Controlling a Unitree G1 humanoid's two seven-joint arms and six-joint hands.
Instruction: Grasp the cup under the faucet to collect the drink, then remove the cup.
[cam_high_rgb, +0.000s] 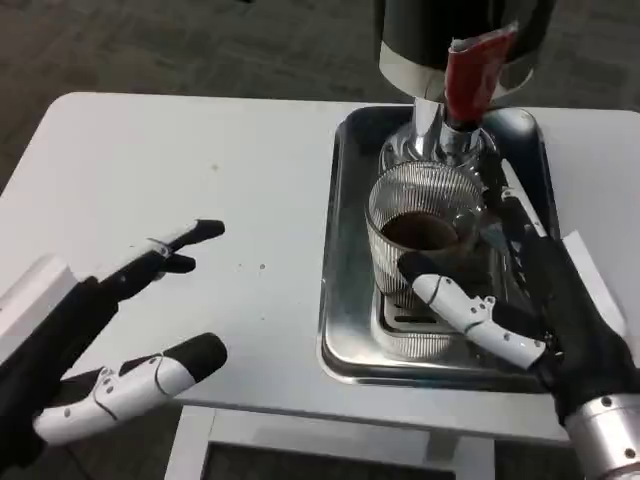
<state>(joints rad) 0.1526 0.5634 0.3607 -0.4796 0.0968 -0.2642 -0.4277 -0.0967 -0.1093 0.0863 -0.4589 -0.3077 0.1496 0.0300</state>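
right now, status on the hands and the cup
Left robot hand open, off to the side. Right robot hand open at the cup. Cup under the faucet, dark drink inside. Nothing blocking.

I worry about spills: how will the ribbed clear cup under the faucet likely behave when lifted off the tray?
The cup holds dark drink, so it is probably bottom-heavy but could slosh if tilted. Its ribbed clear wall may aid grip, yet looks thin and might flex under a squeeze. The right hand is open at it over the metal tray, so a level lift seems safest.

Bright, even overhead light; soft glare streaks the shiny rectangular metal tray (345, 300) and chrome dispenser body (450, 40); the near hands look slightly soft, shadows faint
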